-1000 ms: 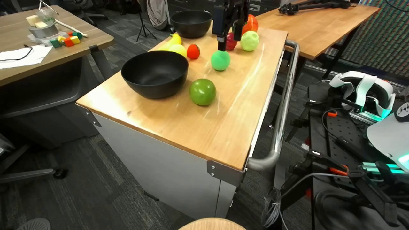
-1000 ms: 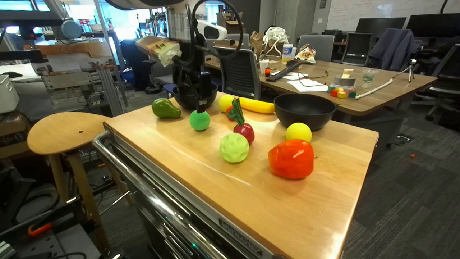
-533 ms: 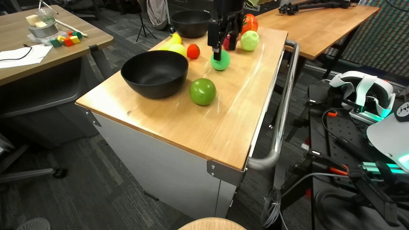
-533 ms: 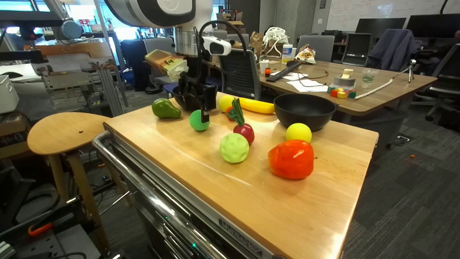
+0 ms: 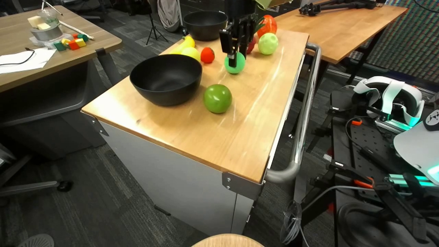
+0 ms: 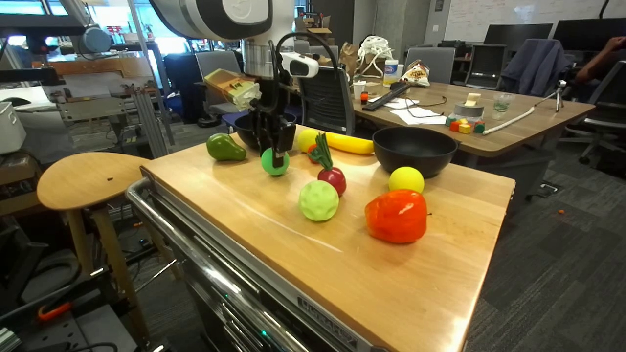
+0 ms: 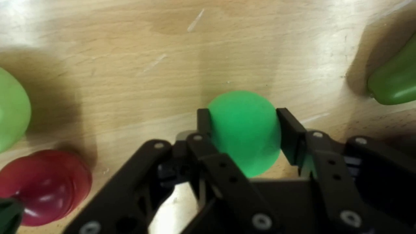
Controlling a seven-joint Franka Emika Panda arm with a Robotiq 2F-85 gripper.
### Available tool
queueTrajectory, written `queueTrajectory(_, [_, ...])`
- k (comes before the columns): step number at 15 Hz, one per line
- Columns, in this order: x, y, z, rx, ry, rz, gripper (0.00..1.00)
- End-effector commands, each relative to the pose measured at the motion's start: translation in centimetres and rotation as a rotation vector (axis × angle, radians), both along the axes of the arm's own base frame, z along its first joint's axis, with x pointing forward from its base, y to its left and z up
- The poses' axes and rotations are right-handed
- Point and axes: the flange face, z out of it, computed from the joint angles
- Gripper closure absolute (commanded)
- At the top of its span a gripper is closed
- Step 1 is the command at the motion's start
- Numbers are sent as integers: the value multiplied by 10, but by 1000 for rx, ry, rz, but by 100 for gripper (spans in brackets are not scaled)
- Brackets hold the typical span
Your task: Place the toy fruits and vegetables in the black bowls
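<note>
Grey carpet (image 6: 552, 293) covers the floor of a room with office chairs (image 6: 325, 100) and a whiteboard (image 6: 513, 11) in the background; pale wood makes up the surface (image 6: 440, 274), which has a steel handle (image 5: 310, 99) along one edge.

From the left in an exterior view, a round wooden stool (image 6: 93, 176) stands near one end of the surface. Next comes a green avocado (image 6: 224, 147), lying on its side. Just behind it sits a black bowl (image 6: 243, 131), partly hidden by the end effector (image 7: 244, 126), which has hold of a green ball (image 7: 245, 133): in the wrist view its two fingers bear against opposite sides of the ball. Whether that ball touches the wood cannot be told; it is near the avocado and outside both bowls.

Farther right, a yellow ball (image 6: 306, 139) lies toward the far edge, and a red tomato (image 5: 207, 55), seen plainly in an exterior view, is near it. Closer to the handle is a yellow-green ball (image 6: 318, 201), just beside a radish (image 6: 332, 182) with its green leaves pointing up. Behind these, a banana (image 6: 349, 144) reaches toward a second black bowl (image 6: 433, 161); contact between the two cannot be made out. An orange-red pepper (image 6: 397, 216) lies in front of that bowl, stem to the right, with a second yellow ball (image 6: 407, 179) between pepper and bowl.
</note>
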Motion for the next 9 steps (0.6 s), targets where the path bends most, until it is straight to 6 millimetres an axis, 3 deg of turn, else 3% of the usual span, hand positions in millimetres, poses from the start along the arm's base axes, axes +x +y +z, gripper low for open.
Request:
queueTrajectory(1, [-30, 24, 65, 21, -139, 109, 76])
queueTrajectory(5, [-51, 66, 126, -13, -275, 241, 77])
queueTrajectory(7, [-42, 88, 143, -37, -345, 295, 77])
queueTrajectory(9, [-24, 104, 143, -58, -373, 310, 77])
